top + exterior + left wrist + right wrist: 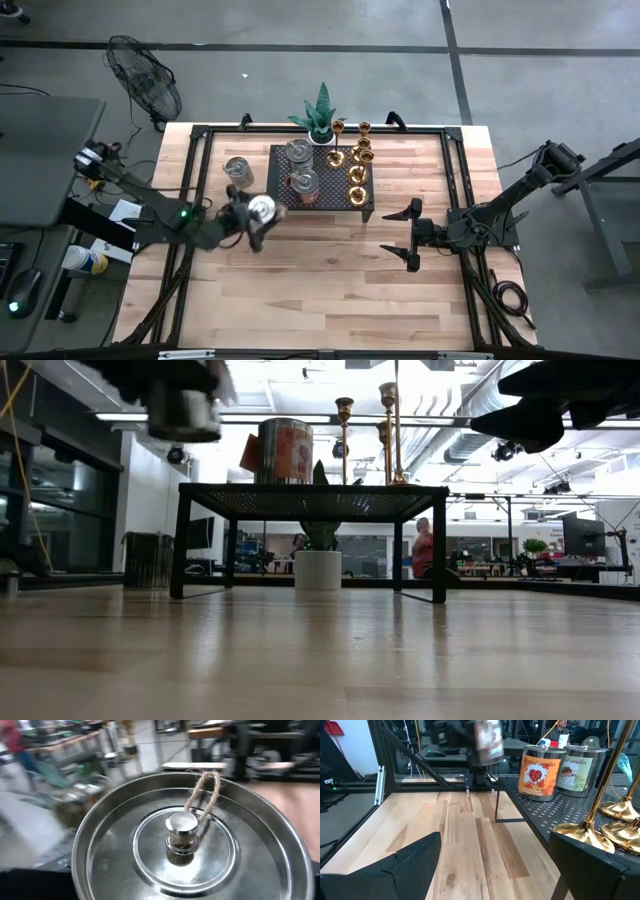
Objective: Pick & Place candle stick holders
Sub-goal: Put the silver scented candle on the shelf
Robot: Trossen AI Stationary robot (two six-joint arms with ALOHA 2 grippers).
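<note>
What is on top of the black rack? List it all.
Two silvery tins and a cluster of brass-gold candle stick holders stand on the black rack. The tins' contents cannot be seen.

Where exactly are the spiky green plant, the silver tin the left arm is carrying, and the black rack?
spiky green plant [321, 108], high view, on its leaves.
silver tin [182, 822], left wrist view, on the knob at the centre of its lid.
black rack [310, 488], low view, on the front edge of its top.

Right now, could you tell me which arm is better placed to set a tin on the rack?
Left, probably: its gripper holds a silver tin beside the rack; the right gripper hangs open, empty.
</note>
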